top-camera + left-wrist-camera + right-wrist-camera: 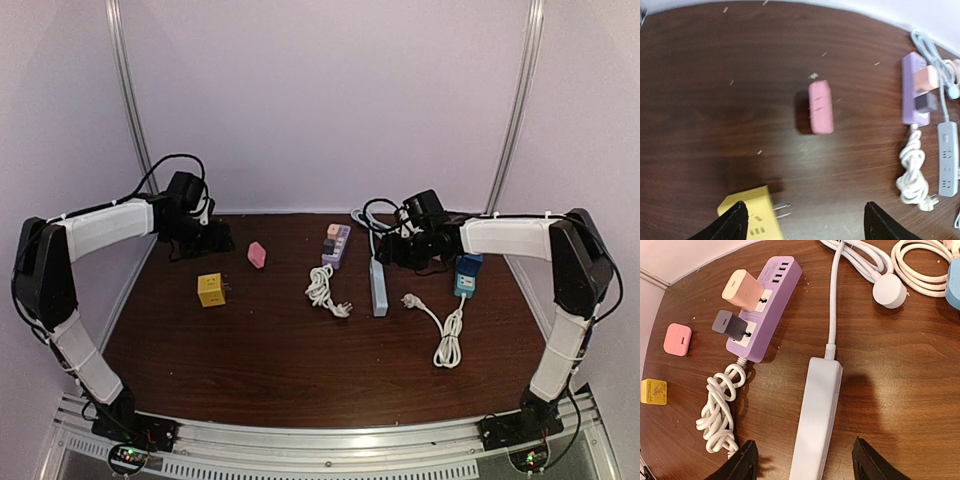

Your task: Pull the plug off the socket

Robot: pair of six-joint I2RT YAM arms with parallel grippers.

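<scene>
The left gripper (806,205) is seen over the far left corner of the table (300,370), its fingers spread wide and released, with nothing caught between them. A yellow adapter (747,212) is found lying on the wood, partly hidden behind one finger in the left wrist view, its two prongs pointed toward the right edge. A pink adapter (820,107) is laid flat closer to the far edge, apart from the yellow one. Over to the right gripper (804,440): it is held above a pale power strip (815,410), which is stretched from the far edge toward the near one. The jaws are parted wider than that strip and are not closed on it. And there the task's piece is spotted, near the middle of the far edge: a purple power strip (767,305), just left of the pale one. Two plugs are seated in it side by side, a peach plug (742,289) and a grey plug (729,324); both are pushed into their sockets and touched by neither gripper. A white coiled cord (720,410) is trailed from the purple strip's near end. Toward the right edge a blue adapter (467,273) is set down, with a bundled white cable (450,340) laid just on its near side.
</scene>
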